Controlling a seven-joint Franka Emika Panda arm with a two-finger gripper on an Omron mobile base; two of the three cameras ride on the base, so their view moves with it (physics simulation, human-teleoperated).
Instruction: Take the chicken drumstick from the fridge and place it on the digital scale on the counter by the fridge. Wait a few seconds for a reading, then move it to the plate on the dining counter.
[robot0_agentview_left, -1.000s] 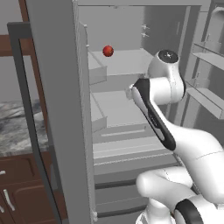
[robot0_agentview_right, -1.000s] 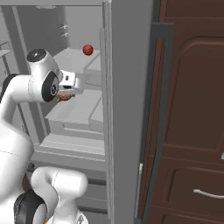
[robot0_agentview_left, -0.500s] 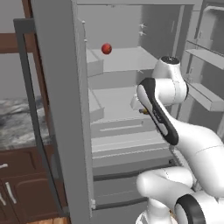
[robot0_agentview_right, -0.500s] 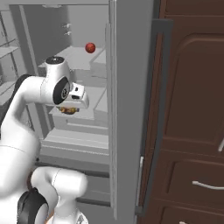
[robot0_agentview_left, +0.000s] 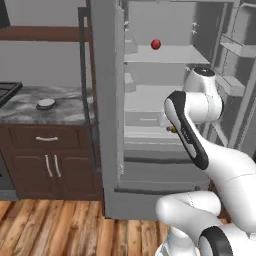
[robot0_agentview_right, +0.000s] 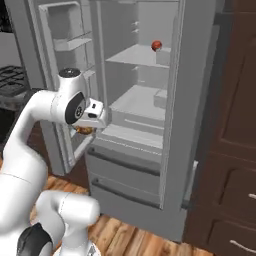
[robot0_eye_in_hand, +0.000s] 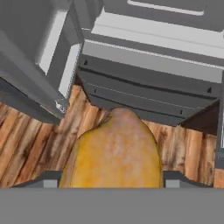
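The hand (robot0_agentview_right: 86, 129), pinching the chicken drumstick (robot0_eye_in_hand: 114, 151), has pulled clear of the fridge (robot0_agentview_left: 165, 100); scale (robot0_agentview_left: 46, 103) on the left desk (robot0_agentview_left: 30, 112) comes next.

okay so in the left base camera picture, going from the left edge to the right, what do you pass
Stove corner → counter carrying the small grey digital scale → dark upright bar → fridge's open left door → red fruit on an upper shelf → robot arm → open fridge door racks.
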